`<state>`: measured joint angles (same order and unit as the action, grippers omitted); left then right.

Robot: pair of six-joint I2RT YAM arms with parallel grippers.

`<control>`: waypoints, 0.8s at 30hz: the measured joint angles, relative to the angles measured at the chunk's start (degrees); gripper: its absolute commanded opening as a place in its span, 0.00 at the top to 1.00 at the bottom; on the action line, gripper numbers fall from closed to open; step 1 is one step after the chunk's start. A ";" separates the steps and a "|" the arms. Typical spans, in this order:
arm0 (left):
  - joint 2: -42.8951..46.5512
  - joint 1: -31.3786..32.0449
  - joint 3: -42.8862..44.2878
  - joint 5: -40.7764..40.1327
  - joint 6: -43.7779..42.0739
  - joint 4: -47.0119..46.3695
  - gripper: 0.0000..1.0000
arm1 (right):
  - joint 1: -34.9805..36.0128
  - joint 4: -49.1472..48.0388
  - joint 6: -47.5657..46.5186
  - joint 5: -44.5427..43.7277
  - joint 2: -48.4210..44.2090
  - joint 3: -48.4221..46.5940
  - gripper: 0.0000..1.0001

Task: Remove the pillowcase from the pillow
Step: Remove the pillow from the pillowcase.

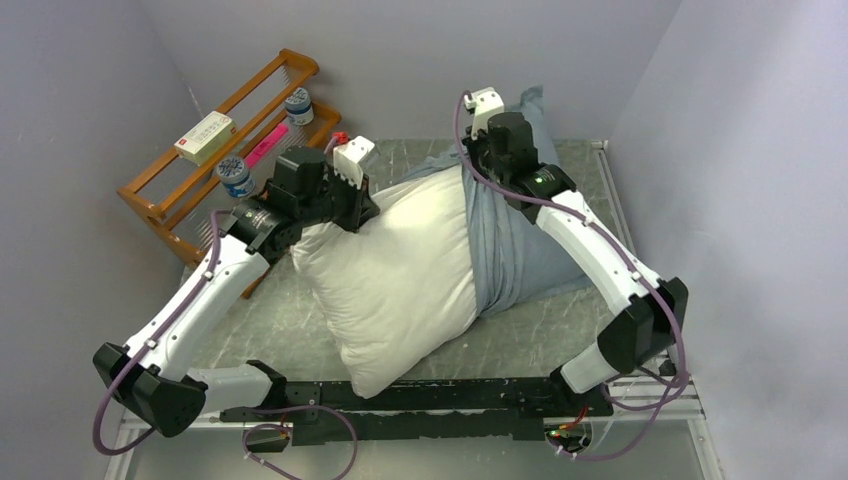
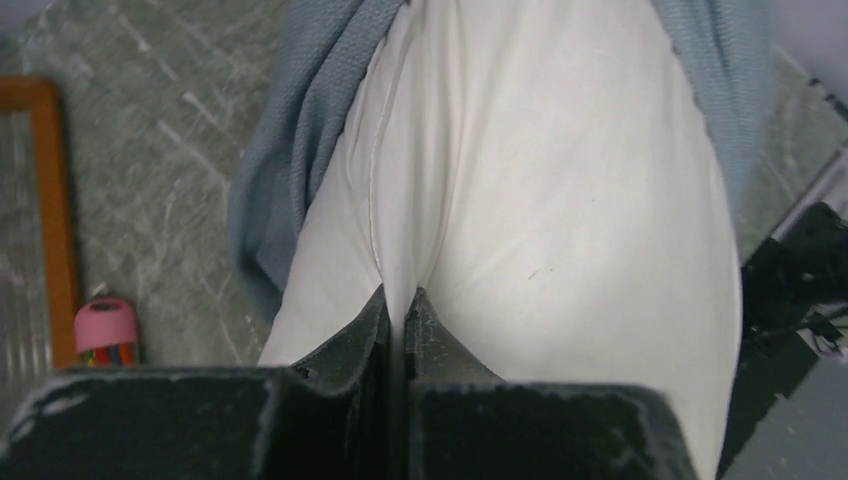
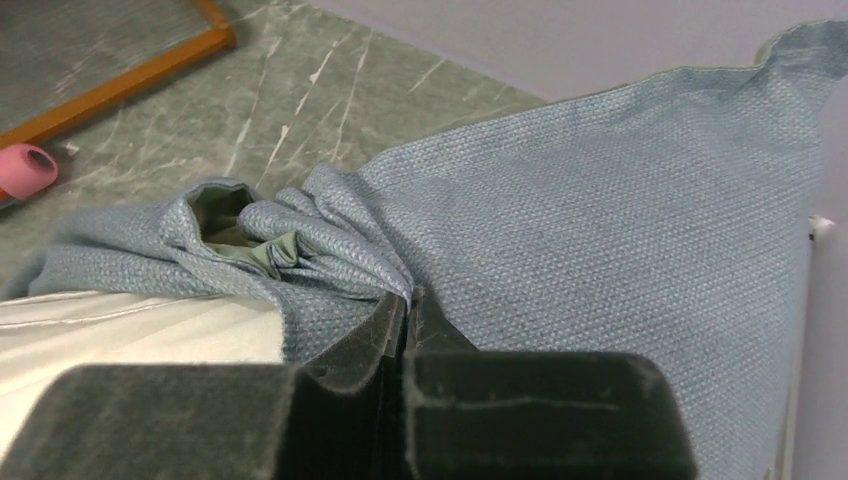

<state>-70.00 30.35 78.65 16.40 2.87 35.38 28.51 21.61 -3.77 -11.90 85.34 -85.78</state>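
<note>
The white pillow [image 1: 400, 270] lies across the table, its left and near part bare. The blue-grey pillowcase [image 1: 510, 245] still covers its right end, bunched in folds. My left gripper [image 1: 352, 205] is shut on a pinched fold of the pillow [image 2: 520, 200] at its far left corner; the left wrist view shows white cloth between the fingertips [image 2: 403, 300]. My right gripper [image 1: 480, 160] is shut on a gathered fold of the pillowcase [image 3: 600, 200] near its bunched edge, with the green lining [image 3: 270, 250] showing and the gripper [image 3: 408, 297] closed on the cloth.
A wooden rack [image 1: 225, 150] stands at the back left with a box, bottles and a pink item. A pink cup [image 3: 25, 170] lies on the grey marble table [image 1: 270, 320] by the rack. Walls close in on both sides.
</note>
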 measured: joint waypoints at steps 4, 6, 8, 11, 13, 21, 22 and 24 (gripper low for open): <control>0.20 -0.13 -4.04 -5.35 1.36 -2.19 0.95 | -0.37 0.55 0.57 2.78 4.50 -2.43 1.00; 0.33 -0.39 -6.21 -7.45 2.14 -3.45 0.95 | -0.59 -0.31 0.81 4.28 6.32 -2.38 1.00; 0.28 -1.01 -8.24 -9.35 2.84 -5.11 0.95 | -0.76 -2.29 1.25 5.64 7.54 -1.79 1.00; -0.76 -1.90 -9.68 -11.96 3.69 -6.88 0.95 | -1.14 -5.62 1.95 7.74 9.31 -0.70 1.00; -2.01 -2.16 -9.92 -13.55 3.82 -7.58 0.95 | -1.40 -7.48 2.36 8.85 10.71 -0.46 1.00; -4.15 -3.52 -13.16 -19.43 3.80 -10.21 0.95 | 0.17 -13.77 3.13 10.73 16.57 -0.98 1.00; -4.13 -3.61 -13.84 -20.22 3.80 -10.60 0.95 | 0.76 -14.21 3.10 10.62 17.73 -1.84 1.00; -4.11 -3.78 -14.93 -21.42 3.80 -11.04 0.95 | 1.79 -14.69 3.08 10.40 20.04 -3.76 1.00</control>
<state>-74.11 26.57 63.72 -5.02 6.68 24.34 30.30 6.92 -0.69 -1.50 105.38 -89.54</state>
